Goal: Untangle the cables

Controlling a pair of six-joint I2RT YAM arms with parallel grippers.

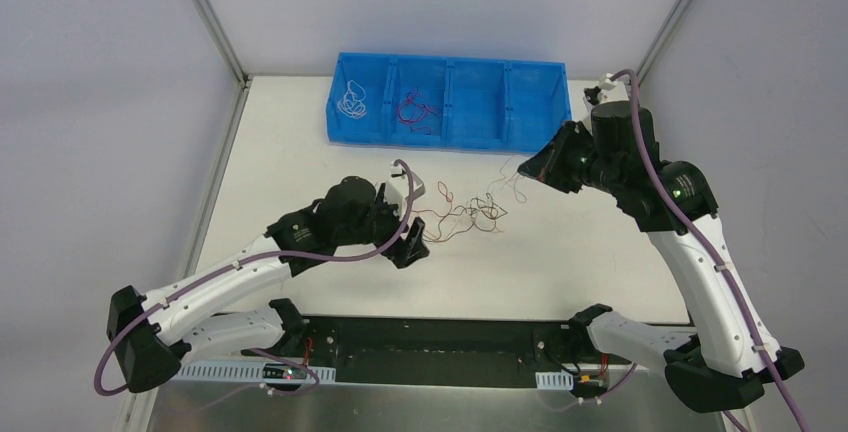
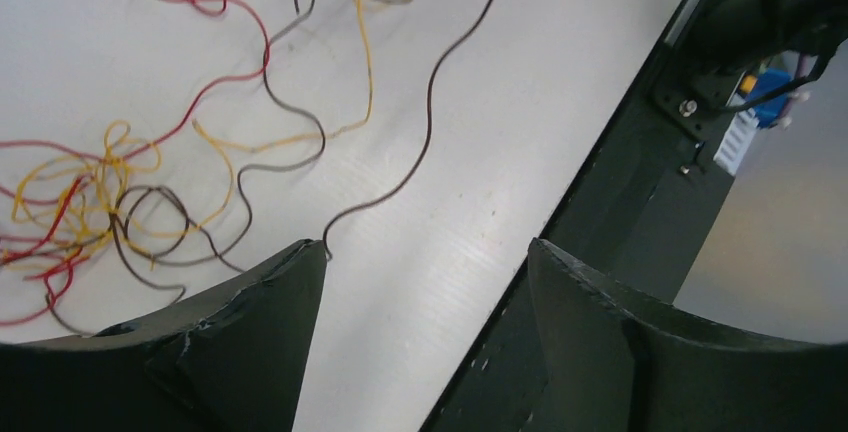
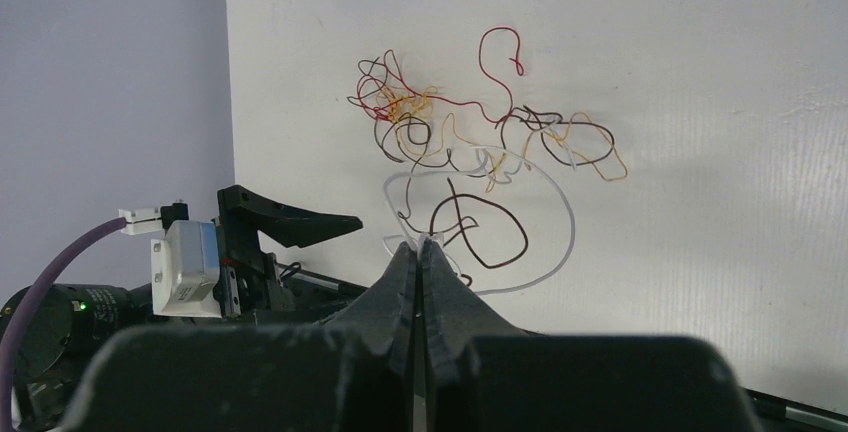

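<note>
Looking from above, where do the cables lie, Ben?

Ben: They lie in a loose tangle on the white table, about in the middle, between the two grippers. I see red, yellow, brown, grey and white strands crossing each other. Just behind them stands a blue bin with four compartments. A white strand lies in the leftmost one and a red strand in the second from the left.

Ana: And the left gripper?

Ben: Its fingers are wide apart and hold nothing. It is well above the table, at the near left side of the tangle. In the left wrist view, the end of one brown cable reaches the tip of one finger; I cannot tell if it really touches.

Ana: What about the right gripper?

Ben: It is at the far right side of the tangle. Its fingers are pressed together, and they pinch a white cable. This cable makes a big loop from the fingertips out to the tangle.

Ana: Can you read any writing?

Ben: No, nothing is large enough to read.
</note>
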